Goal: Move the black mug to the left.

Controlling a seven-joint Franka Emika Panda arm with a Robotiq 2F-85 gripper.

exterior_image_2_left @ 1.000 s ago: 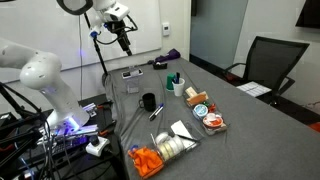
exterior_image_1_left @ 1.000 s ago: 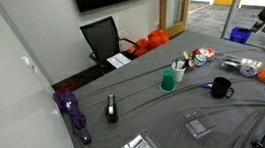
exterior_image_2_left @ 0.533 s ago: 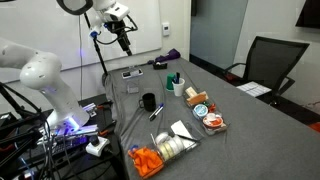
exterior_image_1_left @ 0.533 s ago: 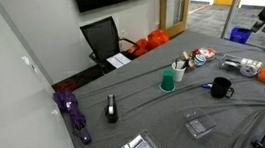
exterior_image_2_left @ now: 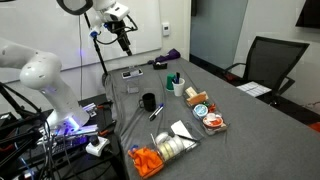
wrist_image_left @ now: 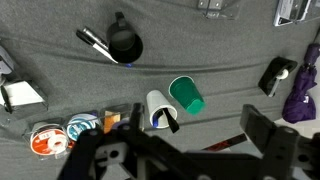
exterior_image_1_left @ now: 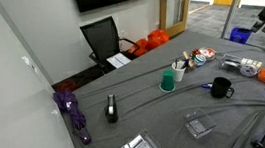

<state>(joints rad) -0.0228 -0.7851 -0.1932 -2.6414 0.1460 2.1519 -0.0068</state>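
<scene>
1. Aloft and empty, the gripper (exterior_image_2_left: 123,38) hangs high over one end of the table (exterior_image_1_left: 157,113). In the wrist view its fingers stand wide apart with nothing between them.
2. The mug (exterior_image_2_left: 148,102) stands upright on the grey cloth, well apart from the gripper. A pen (wrist_image_left: 97,42) lies just beside it and the green cup (wrist_image_left: 185,96) sits near. In the wrist view the mug's handle points toward the top of the picture.
3. The step in hand looks like the approach, and it is not yet under way: the mug is untouched and sits where it must be picked up.
4. The next move likely calls for a long descent toward the mug. The open fingers would have to line up across its rim or wall and keep clear of the pen. Only then come a firm close, a lift and a carry to the left.
5. Against the frames half a second and one second back, nothing visibly differs. Arm, mug and clutter all sit in the same places, so the arm appears to be paused.
</scene>
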